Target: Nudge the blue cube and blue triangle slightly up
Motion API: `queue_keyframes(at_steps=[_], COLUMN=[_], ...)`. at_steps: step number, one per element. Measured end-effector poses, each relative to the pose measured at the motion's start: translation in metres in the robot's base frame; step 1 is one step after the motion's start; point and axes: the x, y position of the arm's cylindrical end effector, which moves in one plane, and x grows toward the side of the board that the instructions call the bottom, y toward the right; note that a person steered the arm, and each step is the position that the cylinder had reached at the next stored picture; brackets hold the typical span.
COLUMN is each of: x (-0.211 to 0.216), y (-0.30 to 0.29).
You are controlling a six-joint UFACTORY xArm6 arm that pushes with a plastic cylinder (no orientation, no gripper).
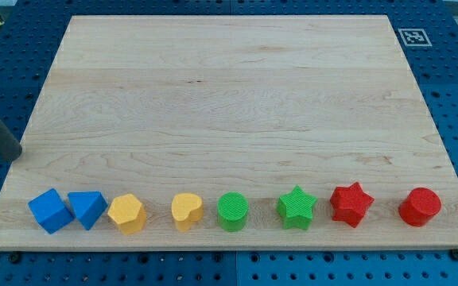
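The blue cube (50, 210) sits at the bottom left of the wooden board (229, 95). The blue triangle (87, 208) touches it on its right side. My tip (14, 153) is at the board's left edge, above and to the left of the blue cube, well apart from both blue blocks. The dark rod runs up and off the view's left.
A row runs along the bottom edge to the right of the blue blocks: yellow hexagon (126, 213), yellow heart (187, 210), green cylinder (233, 211), green star (296, 207), red star (351, 203), red cylinder (419, 207). A marker tag (413, 36) lies off the top right corner.
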Motion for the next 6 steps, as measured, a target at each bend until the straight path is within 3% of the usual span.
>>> queue_keyframes(at_steps=[1, 2, 3, 5, 6], x=[0.072, 0.109, 0.111, 0.112, 0.111], y=[0.000, 0.003, 0.009, 0.095, 0.095])
